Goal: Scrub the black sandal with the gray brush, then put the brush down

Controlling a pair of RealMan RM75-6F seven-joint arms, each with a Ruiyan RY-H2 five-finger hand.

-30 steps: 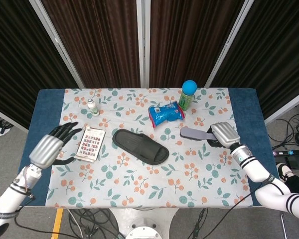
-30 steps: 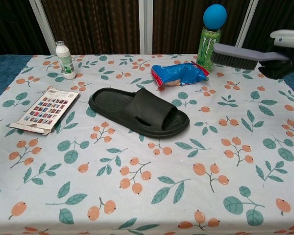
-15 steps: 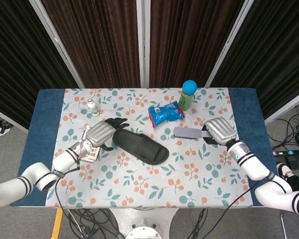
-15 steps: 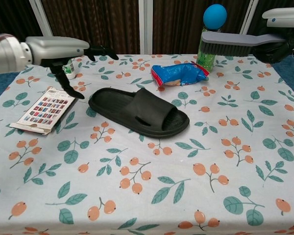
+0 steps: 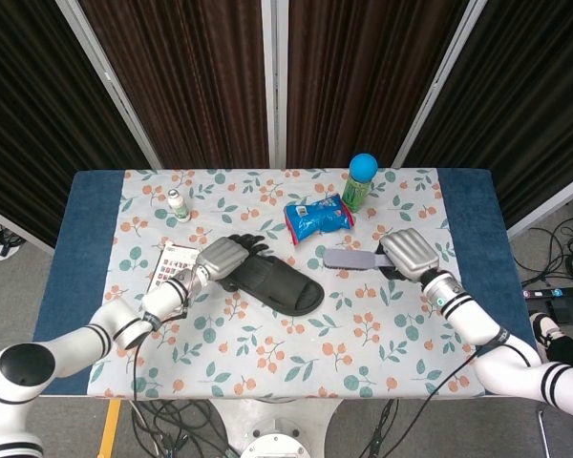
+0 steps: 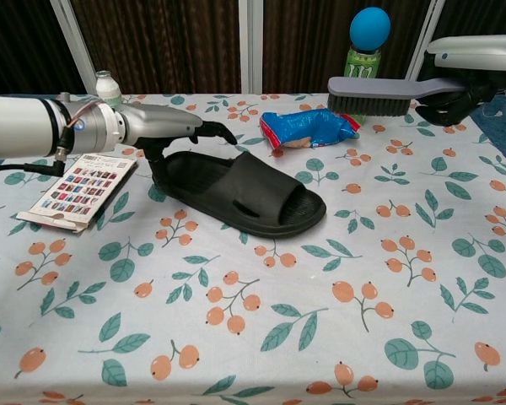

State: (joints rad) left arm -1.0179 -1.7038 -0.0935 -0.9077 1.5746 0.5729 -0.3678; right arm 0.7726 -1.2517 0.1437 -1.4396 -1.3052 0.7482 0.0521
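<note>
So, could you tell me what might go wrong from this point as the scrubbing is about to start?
1. The left hand only rests on the heel end of the black sandal, so hard strokes may slide or spin it on the tablecloth.
2. The right hand holds the gray brush by its handle end, in front of the blue snack packet and near the green bottle; a low swing could knock them.
3. Brushing toward the heel may strike the left hand's fingers.

Matt rubbery black sandal (image 6: 236,190); bristly gray brush (image 6: 388,94); printed cloth tablecloth (image 6: 261,337).
</note>
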